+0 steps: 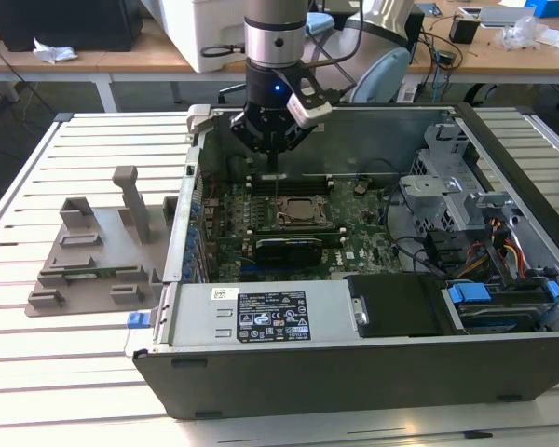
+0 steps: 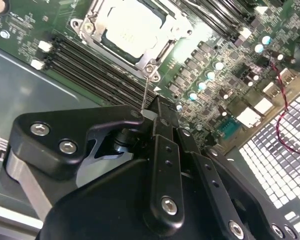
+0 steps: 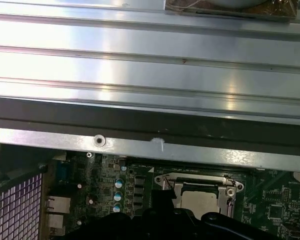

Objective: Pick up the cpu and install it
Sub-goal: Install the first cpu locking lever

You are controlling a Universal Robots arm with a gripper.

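Observation:
The cpu (image 1: 302, 210) lies flat in the dark metal-framed socket at the middle of the motherboard, its pale silvery top facing up. Both wrist views show the cpu (image 2: 131, 27) (image 3: 202, 201) seated inside that frame. My gripper (image 1: 274, 156) hangs inside the open computer case, above the socket's far side, and it is shut (image 2: 149, 114). A thin metal socket lever (image 2: 146, 92) stands up from a corner of the frame to my fingertips. I cannot tell whether the lever is clamped between them.
The case's metal wall (image 3: 150, 145) runs close behind the gripper. Black memory slots (image 2: 90, 65) flank the socket. A power supply (image 1: 261, 317) and drive bays (image 1: 503, 298) sit along the case's near and right side. A grey fixture (image 1: 93, 251) stands on the slatted table at the exterior view's left.

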